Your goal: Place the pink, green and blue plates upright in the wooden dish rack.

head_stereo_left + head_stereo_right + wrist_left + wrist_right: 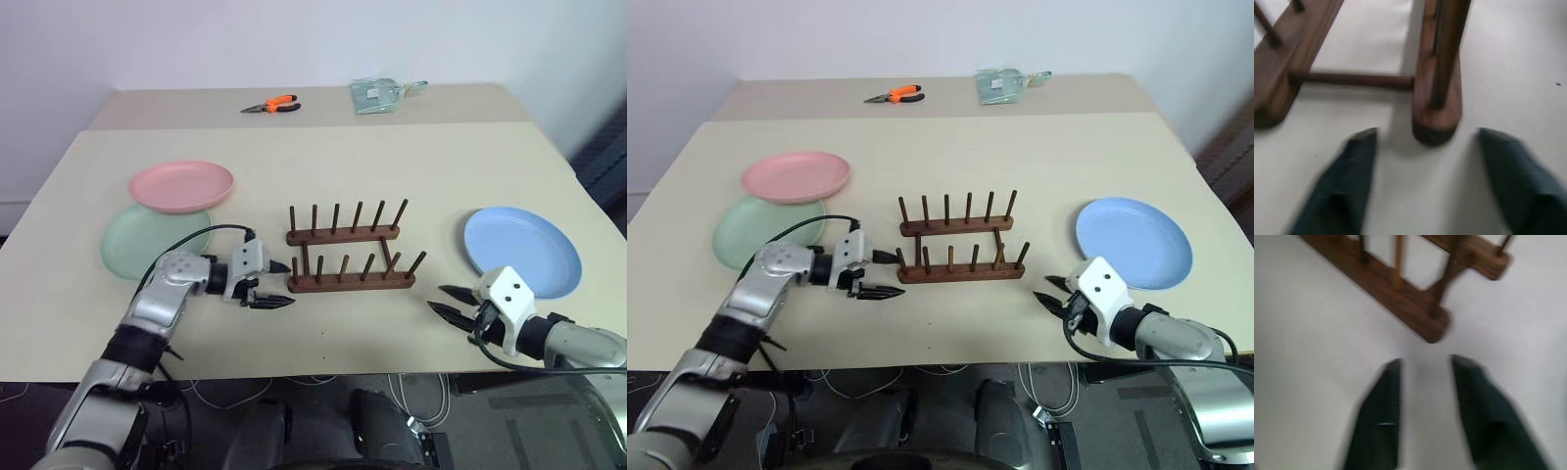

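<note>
The wooden dish rack stood empty at mid-table. Our left gripper hung released, fingers apart, just beside its left end; our right gripper hovered nearby, empty, between rack and blue plate, fingers parted.

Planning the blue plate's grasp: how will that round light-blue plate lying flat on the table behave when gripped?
The round light-blue plate looks thin and matte, probably light, stiff plastic. Its shallow rim lies low on the cream table, so fingers may slide it before getting under. Held upright, it could roll on its round edge.
</note>
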`<state>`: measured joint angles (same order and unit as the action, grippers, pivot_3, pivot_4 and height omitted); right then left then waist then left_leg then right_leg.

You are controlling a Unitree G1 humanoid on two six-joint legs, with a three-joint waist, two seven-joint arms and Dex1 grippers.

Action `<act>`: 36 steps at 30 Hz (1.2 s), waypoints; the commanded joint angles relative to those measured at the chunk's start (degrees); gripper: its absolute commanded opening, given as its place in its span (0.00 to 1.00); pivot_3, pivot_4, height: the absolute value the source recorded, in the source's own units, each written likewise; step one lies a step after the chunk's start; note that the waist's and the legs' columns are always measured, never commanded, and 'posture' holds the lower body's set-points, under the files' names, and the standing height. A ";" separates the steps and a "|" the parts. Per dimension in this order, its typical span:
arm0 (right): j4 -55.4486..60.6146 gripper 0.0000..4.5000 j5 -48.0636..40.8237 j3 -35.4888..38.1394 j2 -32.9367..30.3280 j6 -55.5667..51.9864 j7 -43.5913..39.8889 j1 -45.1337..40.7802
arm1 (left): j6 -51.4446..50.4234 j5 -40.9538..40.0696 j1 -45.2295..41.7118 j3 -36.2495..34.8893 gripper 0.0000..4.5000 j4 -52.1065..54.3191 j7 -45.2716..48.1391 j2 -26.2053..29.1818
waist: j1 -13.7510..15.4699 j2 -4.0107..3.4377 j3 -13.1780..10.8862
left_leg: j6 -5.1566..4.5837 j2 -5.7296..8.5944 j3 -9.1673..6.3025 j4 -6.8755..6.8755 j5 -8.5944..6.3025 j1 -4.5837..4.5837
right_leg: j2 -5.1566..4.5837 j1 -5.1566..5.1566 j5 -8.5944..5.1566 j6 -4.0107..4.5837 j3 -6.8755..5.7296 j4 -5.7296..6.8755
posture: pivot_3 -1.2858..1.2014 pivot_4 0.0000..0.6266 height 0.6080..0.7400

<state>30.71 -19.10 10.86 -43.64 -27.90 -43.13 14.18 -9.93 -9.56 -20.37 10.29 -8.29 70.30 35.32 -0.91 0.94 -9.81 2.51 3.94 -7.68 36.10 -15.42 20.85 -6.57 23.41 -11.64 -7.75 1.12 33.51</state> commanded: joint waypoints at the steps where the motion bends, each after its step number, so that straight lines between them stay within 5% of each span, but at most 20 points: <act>1: 2.29 0.00 0.80 -3.61 1.55 -0.34 1.54 -1.55 | -9.50 -2.74 6.68 0.43 0.26 10.73 -1.72 1.52 | -0.04 -0.04 0.02 | -0.03 -0.01 0.03 -0.02 -0.02 -0.05 | -0.01 -0.02 -0.04 0.00 0.04 0.01 | 0.52 0.24 1.00; 2: 1.65 0.00 1.88 -5.10 2.24 -0.39 2.65 -2.73 | -11.39 -3.11 7.68 0.73 0.16 13.40 -3.65 0.60 | 0.17 -0.06 0.03 | -0.04 -0.02 0.04 -0.02 -0.03 -0.07 | -0.03 -0.06 -0.06 0.00 0.04 0.01 | 0.52 0.24 1.00; 7: -2.50 0.00 8.51 -12.62 3.92 -0.70 6.69 -7.58 | -11.99 1.82 7.77 3.33 0.16 14.88 -15.55 -6.77 | 2.03 -0.04 0.05 | -0.05 0.13 -0.03 0.16 -0.03 -0.01 | -0.22 -0.23 -0.12 -0.05 0.03 -0.09 | 0.52 0.24 1.00; 14: -15.52 0.00 15.44 -15.70 11.12 1.96 15.61 -19.30 | -9.21 8.14 0.97 2.47 0.16 2.22 -31.68 -15.63 | 3.04 -0.01 0.09 | -0.04 0.23 -0.03 0.29 -0.02 -0.10 | -0.17 -0.33 -0.07 0.01 -0.01 -0.07 | 0.52 0.24 1.00; 23: -29.67 0.00 18.54 -15.93 14.71 8.49 17.37 -30.69 | -3.71 8.74 -5.94 1.83 0.16 -9.33 -35.05 -17.31 | 1.79 -0.03 0.10 | -0.04 0.21 0.02 0.09 -0.02 -0.37 | -0.12 -0.41 0.04 -0.19 -0.01 0.00 | 0.52 0.24 1.00; 26: -27.23 0.19 16.27 -15.56 14.13 7.74 13.83 -29.72 | -3.61 7.56 -5.71 0.28 0.15 -8.89 -34.64 -16.04 | 1.44 -0.03 0.10 | -0.04 0.21 0.00 0.09 -0.02 -0.38 | -0.12 -0.42 0.05 -0.20 -0.01 -0.01 | 0.52 0.24 1.00; 29: -21.55 0.52 14.95 -15.76 12.64 7.59 10.37 -26.65 | -5.87 4.30 -3.63 -5.12 0.35 -3.79 -35.16 -13.34 | 0.67 -0.03 0.10 | -0.04 0.19 -0.01 0.06 -0.02 -0.38 | -0.11 -0.39 0.04 -0.21 0.00 0.02 | 0.52 0.24 1.00; 33: -16.50 0.98 14.85 -16.12 11.78 7.32 8.82 -23.91 | -10.47 -0.49 -2.79 -13.87 0.80 4.35 -39.78 -12.42 | -0.16 -0.03 0.04 | -0.04 0.16 -0.02 -0.07 -0.02 -0.32 | -0.08 -0.21 0.02 -0.24 0.01 0.07 | 0.52 0.24 1.00; 35: -16.00 1.00 15.42 -16.78 11.72 7.76 8.45 -23.46 | -13.29 -4.07 -3.93 -18.62 0.99 8.91 -43.85 -14.57 | 0.18 0.00 0.01 | -0.04 0.16 -0.06 0.01 -0.02 -0.25 | -0.08 -0.21 0.02 -0.24 0.00 0.07 | 0.52 0.24 1.00; 36: -16.32 1.00 16.06 -17.15 11.81 8.19 8.59 -23.54 | -15.15 -5.94 -4.77 -21.03 0.99 10.95 -46.56 -16.08 | 0.45 0.03 0.00 | -0.04 0.17 -0.06 0.04 -0.02 -0.23 | -0.10 -0.22 0.02 -0.25 0.01 0.06 | 0.52 0.24 1.00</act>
<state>12.12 -3.38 -6.08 -31.60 -20.82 -34.41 -9.00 -23.29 -12.03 -23.09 -7.20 -2.47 27.18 20.37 -0.46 0.97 -9.81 2.48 4.13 -7.79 36.19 -15.45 20.64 -6.70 23.15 -11.62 -8.01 1.12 33.55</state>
